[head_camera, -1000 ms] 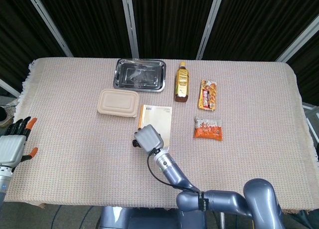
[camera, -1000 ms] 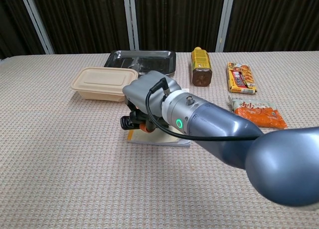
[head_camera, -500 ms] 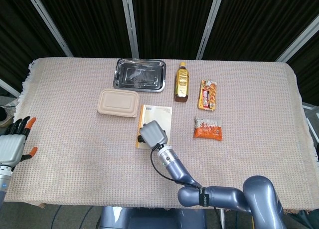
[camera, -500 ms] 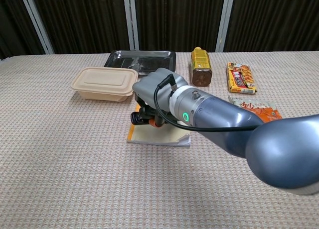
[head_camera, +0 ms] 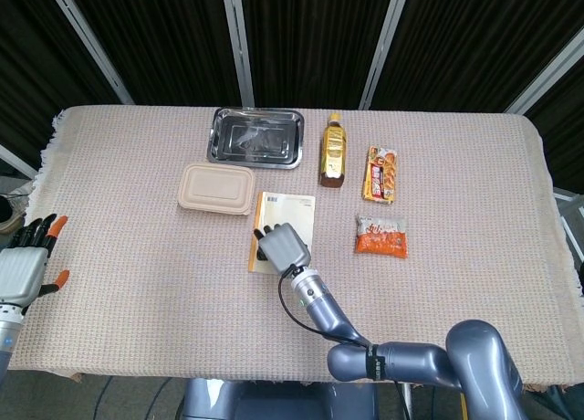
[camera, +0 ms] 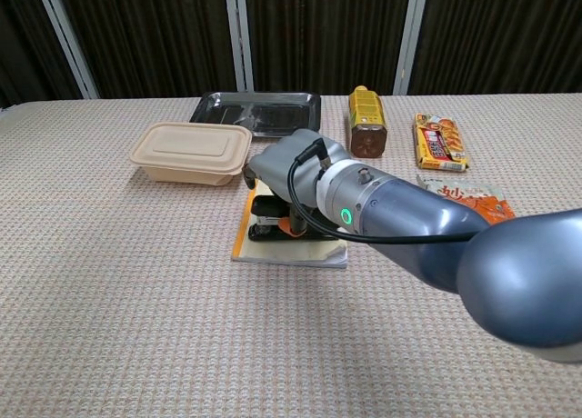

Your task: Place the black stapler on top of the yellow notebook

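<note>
Near the middle of the table (head_camera: 137,256), the right hand (camera: 289,168) holds the black stapler (camera: 284,225) down on the yellow notebook (camera: 318,253), fingers curled over it. At the table's left edge, the left hand (head_camera: 26,263) rests with fingers spread, holding nothing.

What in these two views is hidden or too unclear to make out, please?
- Black stapler: mostly hidden under the right hand; grip or release unclear in both views.
- Yellow notebook: part covered by that hand.
- Left hand: head view only, at the frame's edge.
</note>
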Tool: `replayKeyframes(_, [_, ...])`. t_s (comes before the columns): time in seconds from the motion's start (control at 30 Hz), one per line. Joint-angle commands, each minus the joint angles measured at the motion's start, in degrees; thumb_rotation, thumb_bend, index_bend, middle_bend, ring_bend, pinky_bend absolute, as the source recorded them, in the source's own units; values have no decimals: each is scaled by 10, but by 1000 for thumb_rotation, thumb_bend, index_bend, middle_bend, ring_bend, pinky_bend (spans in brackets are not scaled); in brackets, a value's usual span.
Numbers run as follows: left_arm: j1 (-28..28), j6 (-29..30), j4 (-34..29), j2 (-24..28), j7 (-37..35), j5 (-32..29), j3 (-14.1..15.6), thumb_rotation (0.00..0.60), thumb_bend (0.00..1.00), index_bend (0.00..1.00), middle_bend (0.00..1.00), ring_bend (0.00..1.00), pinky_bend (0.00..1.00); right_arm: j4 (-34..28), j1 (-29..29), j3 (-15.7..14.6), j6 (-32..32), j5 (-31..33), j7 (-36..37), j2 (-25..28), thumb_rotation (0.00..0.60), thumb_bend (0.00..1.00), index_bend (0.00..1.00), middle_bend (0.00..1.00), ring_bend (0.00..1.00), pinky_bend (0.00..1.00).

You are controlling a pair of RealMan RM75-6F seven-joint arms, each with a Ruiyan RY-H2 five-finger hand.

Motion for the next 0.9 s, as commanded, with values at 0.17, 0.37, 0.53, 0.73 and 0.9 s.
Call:
replayKeyframes(0.17, [1,3,-1,2,-5,4,2,600,309,0,0,0,107,-21,6,-6,12,8,-5,8,600,346,87,243,377,726])
replayKeyframes(0.37, [2,5,-1,2,-6,7,3,600,309,0,0,0,107,-46,5,-12,35,15,-18,24,600,340,33,195,324,651])
replayKeyframes(0.53, [3,9,-3,3,-7,11,4,600,308,0,0,0,107,-123,-14,-26,99,14,-57,70,600,292,0,60,195,440])
replayKeyframes(0.73, [13,31,-12,10,-14,25,8,600,308,0,0,0,107,-319,-87,-60,195,10,-62,206,600,204,0,0,7,200])
replayKeyframes(0.9, [23,60,-19,14,-18,42,10,600,308,0,0,0,107,-373,-190,-133,301,-121,32,317,600,202,0,0,0,122])
